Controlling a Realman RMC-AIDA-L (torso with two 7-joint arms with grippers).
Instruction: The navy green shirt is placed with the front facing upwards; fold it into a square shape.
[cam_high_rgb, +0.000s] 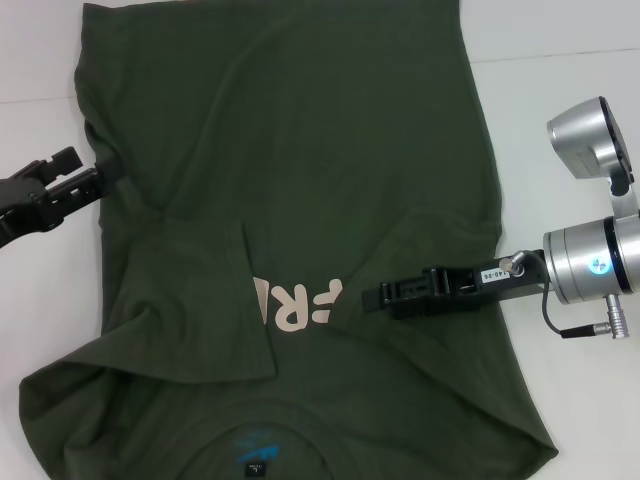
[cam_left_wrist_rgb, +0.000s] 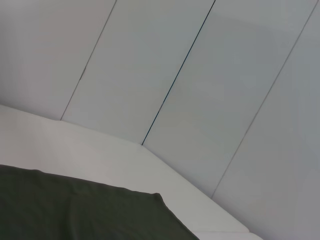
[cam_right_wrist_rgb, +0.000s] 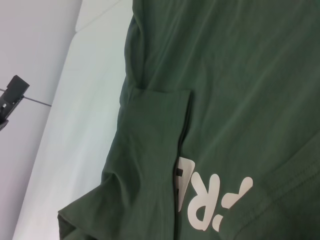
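Navy green shirt flat on white table, both sleeves folded inward, right gripper over its 4 o'clock part, seemingly pinching cloth, left gripper at 9 o'clock edge, fingers' state hidden

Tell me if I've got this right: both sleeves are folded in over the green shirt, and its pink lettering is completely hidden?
Not quite. The navy green shirt has both sleeves folded in, but its pink lettering is only partly hidden: a few letters show between the flaps, in the head view and the right wrist view. The right gripper is beside them.
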